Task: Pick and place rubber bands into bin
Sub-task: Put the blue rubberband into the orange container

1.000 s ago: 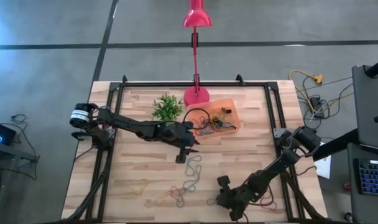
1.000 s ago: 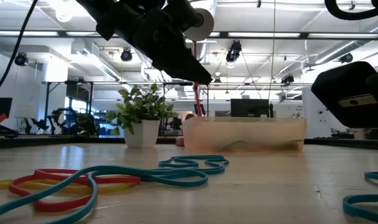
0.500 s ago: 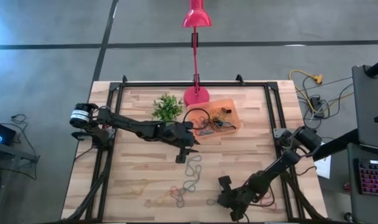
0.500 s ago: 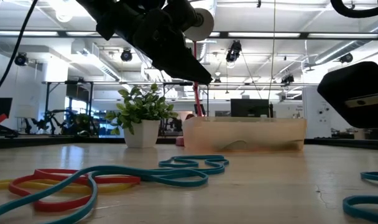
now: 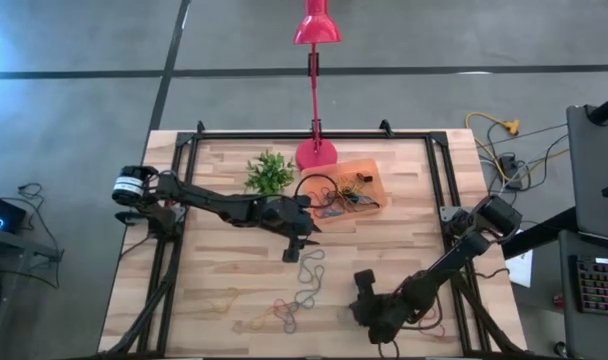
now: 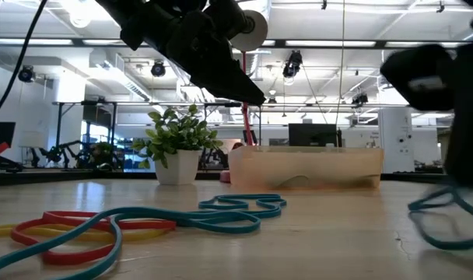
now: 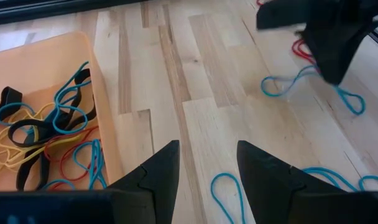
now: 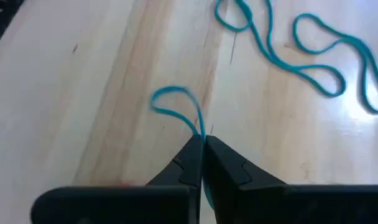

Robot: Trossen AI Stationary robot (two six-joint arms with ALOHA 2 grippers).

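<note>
The orange bin (image 5: pixel 356 172) sits at the table's far middle with several rubber bands (image 7: pixel 46 134) inside. More bands lie loose on the wood: teal ones (image 5: pixel 309 270) and red and yellow ones (image 5: pixel 282 315) nearer the front edge. My right gripper (image 5: pixel 362 285) is near the front edge, right of those bands, shut on a teal rubber band (image 8: pixel 173 99). My left gripper (image 7: pixel 204 168) hovers open over bare wood just in front of the bin, touching nothing. My right gripper pinches a strand of the teal band (image 8: pixel 199 129) between its two fingertips, slanting down from above. A small loop sticks out beyond the fingertips. The rest hangs slack below the gripper (image 6: pixel 446 222); whether its lower end touches the table I cannot tell.
A small green plant (image 5: pixel 269 172) and the pink lamp base (image 5: pixel 316 153) stand left of the bin at the far edge. Black frame rails (image 5: pixel 439 175) run along the table's sides. Two more teal bands (image 8: pixel 313 56) lie just beyond my right gripper.
My right gripper has gone up from the table and tipped. It has taken the teal band along, which lay flat on the wood before and now hangs below the fingers.
</note>
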